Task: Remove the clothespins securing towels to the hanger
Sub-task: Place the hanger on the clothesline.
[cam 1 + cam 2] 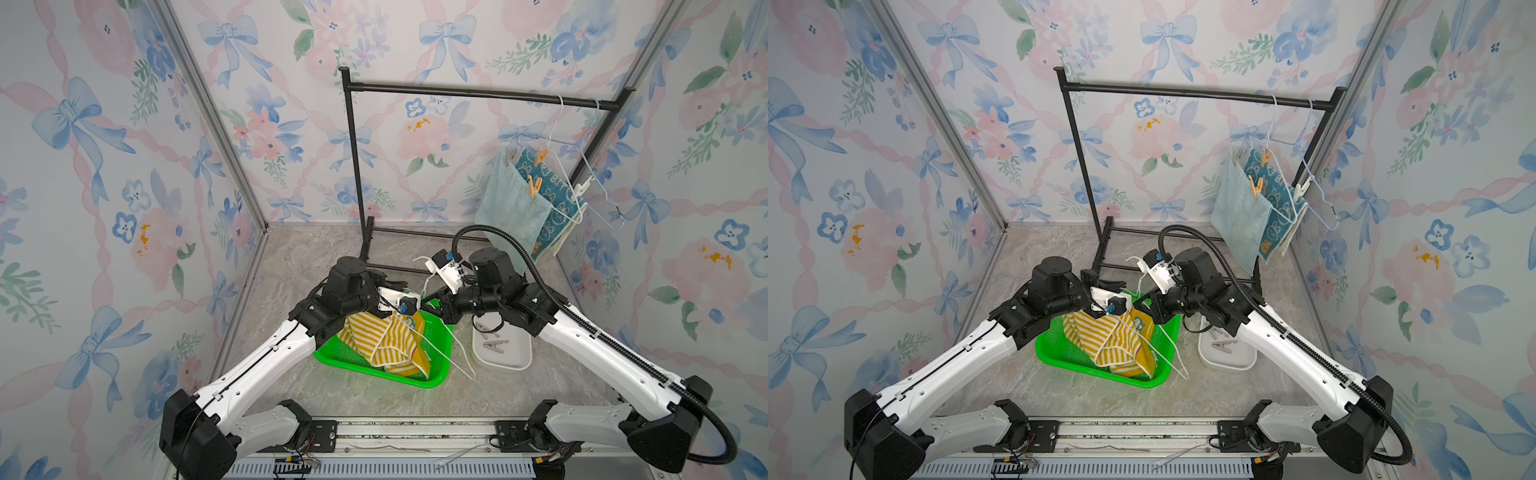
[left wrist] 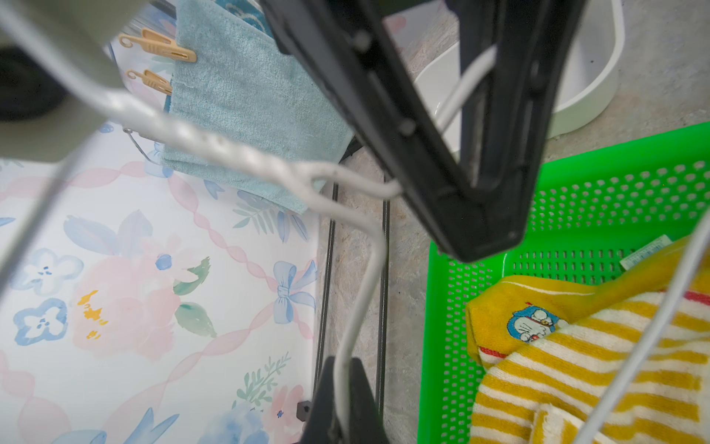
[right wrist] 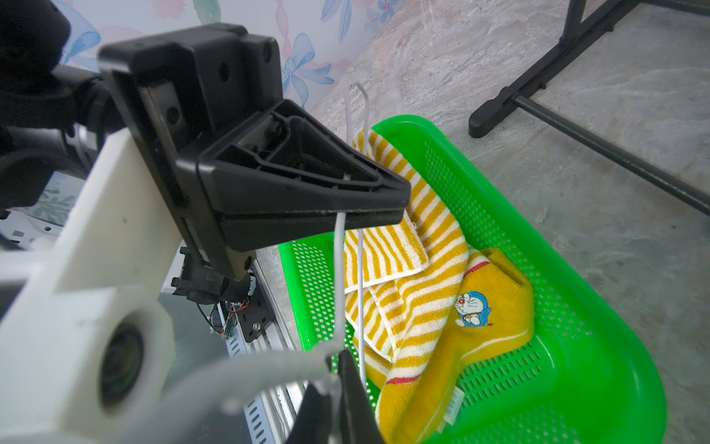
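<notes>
Clothespins [image 1: 535, 185] of tan colour hold the teal towel [image 1: 507, 208] and the blue bunny towel [image 1: 555, 218] on hangers at the black rack [image 1: 478, 94]. In both top views they are well apart from the two arms. Two grey clothespins [image 1: 494, 345] lie in the white tray [image 1: 519, 357] on the surface, just beside the right arm [image 1: 602, 345]. The left arm [image 1: 266, 357] and the right arm meet above the green basket [image 1: 332, 357], where the yellow striped towel [image 1: 386, 345] lies.

In the left wrist view, the left end effector [image 2: 345, 396] is pressed together on the wire of a white hanger [image 2: 357, 292]. The right end effector [image 2: 480, 238] is at the same wire, further along. I cannot tell whether its fingers press on it. Two tan clothespins [image 2: 161, 48] show far behind, on the edge of the teal towel [image 2: 246, 96].

In the right wrist view, the left end effector [image 3: 395, 212] is clamped on the hanger wire [image 3: 338, 269], above the striped towel [image 3: 415, 307] in the basket [image 3: 576, 346]. The right end effector [image 3: 334, 388] is at the hanger's neck, and its state is not clear here either.
</notes>
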